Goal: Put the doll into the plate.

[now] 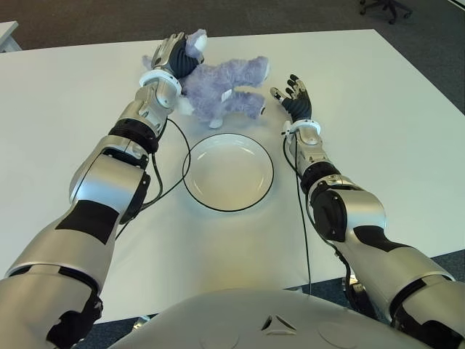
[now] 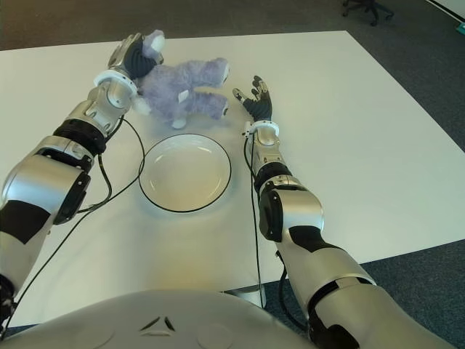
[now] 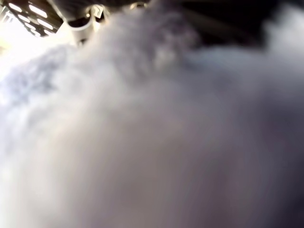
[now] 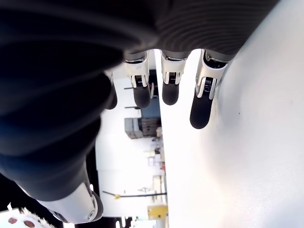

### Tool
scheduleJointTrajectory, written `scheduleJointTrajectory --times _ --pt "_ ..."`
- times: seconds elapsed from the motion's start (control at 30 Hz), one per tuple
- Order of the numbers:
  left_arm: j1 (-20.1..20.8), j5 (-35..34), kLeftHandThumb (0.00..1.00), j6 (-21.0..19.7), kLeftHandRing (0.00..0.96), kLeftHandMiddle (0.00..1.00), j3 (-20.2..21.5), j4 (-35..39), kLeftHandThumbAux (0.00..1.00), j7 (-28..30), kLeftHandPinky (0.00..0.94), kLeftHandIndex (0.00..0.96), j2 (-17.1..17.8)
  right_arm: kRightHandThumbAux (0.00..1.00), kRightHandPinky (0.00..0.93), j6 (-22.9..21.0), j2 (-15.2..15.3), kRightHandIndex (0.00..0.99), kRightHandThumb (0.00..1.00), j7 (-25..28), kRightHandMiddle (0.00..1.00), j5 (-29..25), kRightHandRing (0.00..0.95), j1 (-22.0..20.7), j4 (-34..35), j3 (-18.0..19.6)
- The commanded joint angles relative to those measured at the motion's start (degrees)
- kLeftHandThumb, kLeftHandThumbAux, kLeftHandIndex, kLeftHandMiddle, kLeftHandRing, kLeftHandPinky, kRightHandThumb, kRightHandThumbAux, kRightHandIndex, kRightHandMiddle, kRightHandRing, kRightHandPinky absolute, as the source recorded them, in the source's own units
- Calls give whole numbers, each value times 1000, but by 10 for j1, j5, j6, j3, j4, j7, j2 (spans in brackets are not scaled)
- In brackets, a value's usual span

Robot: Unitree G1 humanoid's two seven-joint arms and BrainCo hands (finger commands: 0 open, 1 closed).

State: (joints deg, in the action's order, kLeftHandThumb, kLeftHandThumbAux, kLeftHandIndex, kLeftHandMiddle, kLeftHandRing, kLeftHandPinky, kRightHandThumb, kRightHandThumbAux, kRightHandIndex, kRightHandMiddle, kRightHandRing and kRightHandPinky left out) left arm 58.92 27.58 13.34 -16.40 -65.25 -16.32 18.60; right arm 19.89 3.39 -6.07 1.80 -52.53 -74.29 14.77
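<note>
A purple-grey plush doll (image 1: 227, 81) lies on its side on the white table (image 1: 378, 123), just beyond the plate. My left hand (image 1: 173, 52) is at the doll's head end, its fingers curled over the head; the left wrist view is filled with the doll's fur (image 3: 152, 133). My right hand (image 1: 293, 91) stands open a little to the right of the doll's hind legs, fingers (image 4: 200, 107) spread and holding nothing. The white plate (image 1: 228, 174) with a dark rim sits empty between my two forearms.
Black cables (image 1: 178, 156) run along both forearms on the table, one curving past the plate's left rim. The table's far edge is just behind the doll. An office chair (image 1: 385, 7) stands on the carpet at the far right.
</note>
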Motion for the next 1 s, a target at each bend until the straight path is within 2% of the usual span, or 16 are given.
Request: scheduleJointTrajectory --times 0.03,0.43,0.63,1.0 --pt "-9 7 959 3 888 885 -1 12 637 -8 881 836 14 793 0 -28 -7 68 314 -4 0 -3 0 34 -25 1" --pt "-20 11 952 6 895 898 -1 53 630 -8 889 860 27 797 0 -28 -8 58 274 -7 0 1 0 34 -25 -4" --pt "-29 10 920 11 901 909 1 74 647 -1 895 868 33 797 0 -28 -10 89 336 -7 4 -3 0 33 -25 -1" --pt "-60 4 873 2 909 924 10 148 657 14 898 882 45 799 0 -29 -10 59 322 -7 6 -2 0 33 -25 -1"
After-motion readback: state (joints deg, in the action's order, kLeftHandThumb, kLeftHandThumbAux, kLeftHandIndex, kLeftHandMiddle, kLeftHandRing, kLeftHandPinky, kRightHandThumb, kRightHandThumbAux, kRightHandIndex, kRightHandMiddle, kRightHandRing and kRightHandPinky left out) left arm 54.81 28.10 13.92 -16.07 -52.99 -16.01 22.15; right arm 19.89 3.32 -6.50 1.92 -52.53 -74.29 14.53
